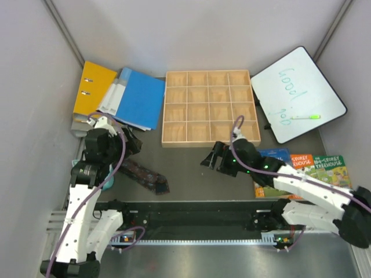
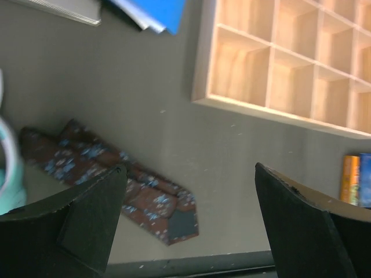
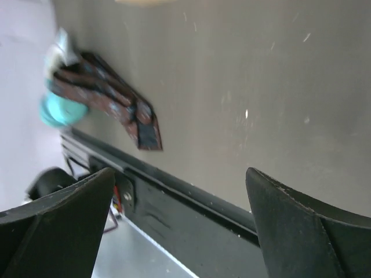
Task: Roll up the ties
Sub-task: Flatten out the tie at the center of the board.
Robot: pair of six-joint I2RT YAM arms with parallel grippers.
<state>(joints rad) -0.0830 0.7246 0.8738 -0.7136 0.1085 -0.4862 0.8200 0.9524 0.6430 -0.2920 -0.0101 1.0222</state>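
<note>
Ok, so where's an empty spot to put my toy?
Bare table lies between the tie and the right gripper, in front of the wooden tray. The back is crowded with folders and whiteboard; books fill the right.

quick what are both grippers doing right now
Left gripper: open, holding nothing; the tie lies flat below it.
Right gripper: open, holding nothing.

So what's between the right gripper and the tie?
Nothing, just bare grey table. In the top view, the right gripper hangs open, apart from the tie, with only table between them. The right wrist view shows the same.
</note>
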